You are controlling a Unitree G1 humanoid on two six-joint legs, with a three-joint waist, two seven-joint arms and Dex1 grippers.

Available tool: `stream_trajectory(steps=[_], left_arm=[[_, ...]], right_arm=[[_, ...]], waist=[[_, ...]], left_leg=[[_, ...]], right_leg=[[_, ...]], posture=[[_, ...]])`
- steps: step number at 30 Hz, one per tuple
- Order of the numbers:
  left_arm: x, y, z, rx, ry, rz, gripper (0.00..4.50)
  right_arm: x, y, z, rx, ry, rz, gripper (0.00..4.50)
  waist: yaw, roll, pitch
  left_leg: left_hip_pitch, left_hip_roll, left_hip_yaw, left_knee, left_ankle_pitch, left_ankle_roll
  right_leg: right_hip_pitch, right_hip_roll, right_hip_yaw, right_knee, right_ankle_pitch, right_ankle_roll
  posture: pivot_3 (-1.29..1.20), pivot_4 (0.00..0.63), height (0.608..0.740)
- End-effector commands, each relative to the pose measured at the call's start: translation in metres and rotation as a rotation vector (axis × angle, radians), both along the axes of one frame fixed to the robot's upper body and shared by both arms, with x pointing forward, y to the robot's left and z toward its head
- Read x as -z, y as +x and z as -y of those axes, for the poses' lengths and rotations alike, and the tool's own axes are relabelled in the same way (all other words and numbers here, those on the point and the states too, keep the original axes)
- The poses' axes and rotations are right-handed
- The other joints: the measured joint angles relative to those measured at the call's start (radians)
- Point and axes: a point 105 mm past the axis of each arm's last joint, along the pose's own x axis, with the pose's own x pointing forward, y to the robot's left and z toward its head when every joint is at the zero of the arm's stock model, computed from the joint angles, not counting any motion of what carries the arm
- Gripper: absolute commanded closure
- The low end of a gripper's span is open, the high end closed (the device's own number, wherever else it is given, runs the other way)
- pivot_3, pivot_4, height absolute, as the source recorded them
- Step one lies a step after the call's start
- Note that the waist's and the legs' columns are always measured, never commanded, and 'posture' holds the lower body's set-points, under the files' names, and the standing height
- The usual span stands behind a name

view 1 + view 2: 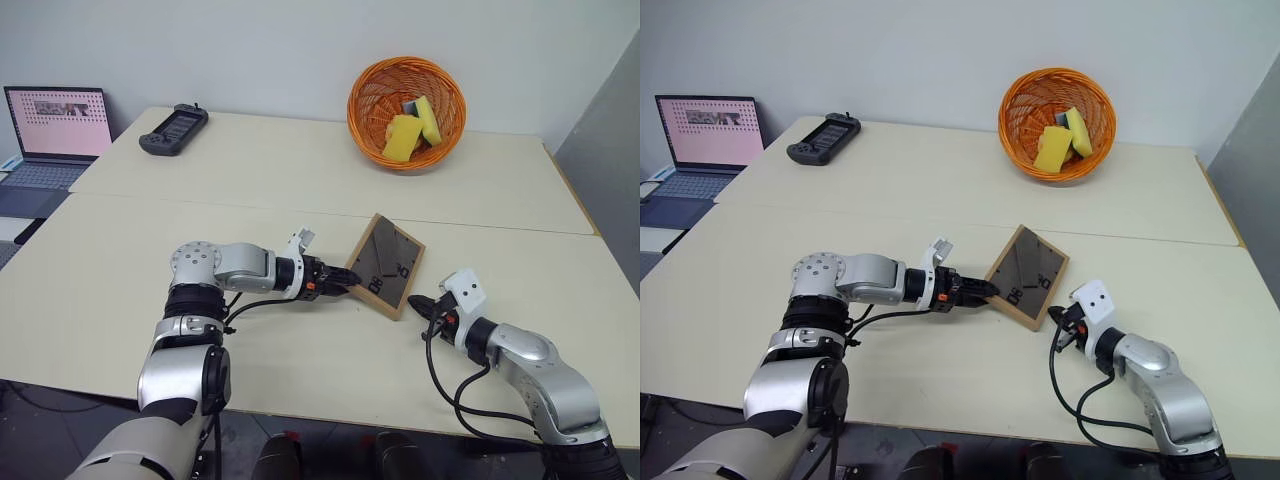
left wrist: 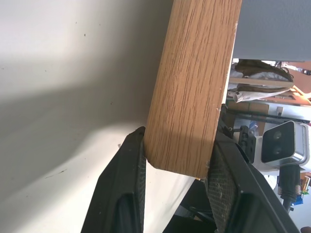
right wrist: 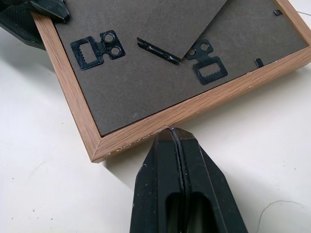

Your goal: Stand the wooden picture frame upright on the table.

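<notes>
The wooden picture frame (image 1: 388, 262) sits tilted on the table (image 1: 130, 260) with its dark backing and easel stand facing up. My left gripper (image 1: 352, 281) reaches in from the left, and its two fingers press on either side of the frame's light-wood edge (image 2: 194, 87). My right gripper (image 1: 420, 305) is shut and empty. Its tip (image 3: 174, 133) rests against the frame's near edge (image 3: 160, 73), close to a corner.
An orange basket (image 1: 372, 100) with yellow sponges (image 1: 403, 137) stands at the back right. A black handheld controller (image 1: 173, 129) lies at the back left. An open laptop (image 1: 55, 125) sits beyond the table's left edge.
</notes>
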Motion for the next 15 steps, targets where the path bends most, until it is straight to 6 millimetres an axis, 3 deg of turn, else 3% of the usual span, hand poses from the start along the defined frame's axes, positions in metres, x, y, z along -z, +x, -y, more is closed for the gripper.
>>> stream_trajectory(steps=[1,3,9,15], left_arm=[[0.001,-0.001,0.001,0.011,-0.003,-0.006,3.18],[0.001,-0.002,0.0,0.016,-0.003,-0.002,3.18],[-0.024,-0.003,0.003,0.062,-0.067,0.133,3.18],[-0.044,0.011,-0.004,0.013,-0.067,0.293,3.18]], right_arm=[[-0.014,-0.001,0.0,-0.006,0.004,0.052,4.5],[-0.013,-0.001,0.0,-0.006,0.003,0.051,4.5],[-0.012,0.0,0.003,-0.001,-0.002,0.05,4.5],[-0.015,0.0,0.012,0.005,-0.019,0.054,4.5]], waist=[[0.0,0.0,0.0],[0.0,0.0,0.0],[-0.001,0.0,0.0],[0.0,0.0,0.001]], left_leg=[[0.0,0.0,0.0,0.0,0.0,0.0],[0.0,0.0,0.0,0.0,0.0,0.0],[0.0,0.0,0.0,-0.002,0.0,-0.001],[0.0,0.0,0.0,-0.006,0.002,-0.004]], right_leg=[[0.0,0.0,0.0,0.0,0.0,0.0],[0.0,0.0,0.0,0.0,0.0,0.0],[0.0,0.0,0.0,-0.001,0.0,0.0],[-0.001,0.0,-0.001,-0.005,0.001,-0.001]], posture=[[0.0,0.15,0.74],[0.0,0.15,0.74],[0.0,0.15,0.74],[0.0,0.15,0.74]])
